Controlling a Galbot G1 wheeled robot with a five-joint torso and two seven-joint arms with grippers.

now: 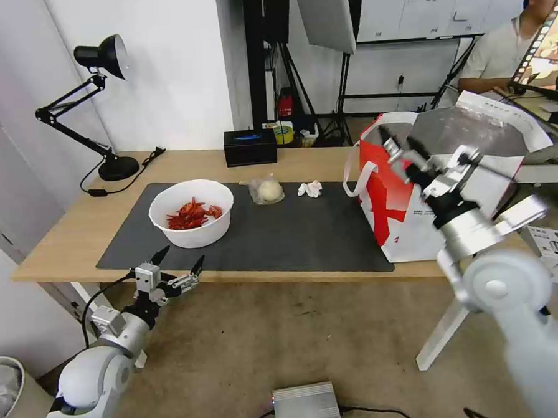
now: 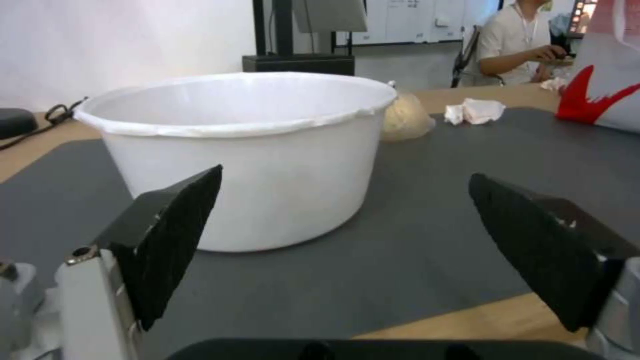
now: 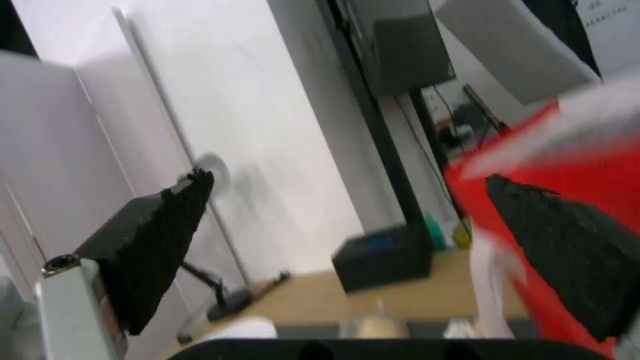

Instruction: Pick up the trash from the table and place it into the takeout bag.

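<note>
On the dark mat of the table [image 1: 62, 245], the white bowl of red shells [image 1: 192, 221], bagged bun [image 1: 267, 189] and crumpled tissue [image 1: 310, 188] await bagging, left gripper [image 1: 181, 264] spread wide before the bowl, right gripper [image 1: 402, 145] empty and open beside the takeout bag [image 1: 391, 209].

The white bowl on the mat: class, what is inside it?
The head view shows the white bowl holding a pile of red shells. The shells cover the bowl's bottom, and from the left wrist view its wall hides the contents entirely.
</note>
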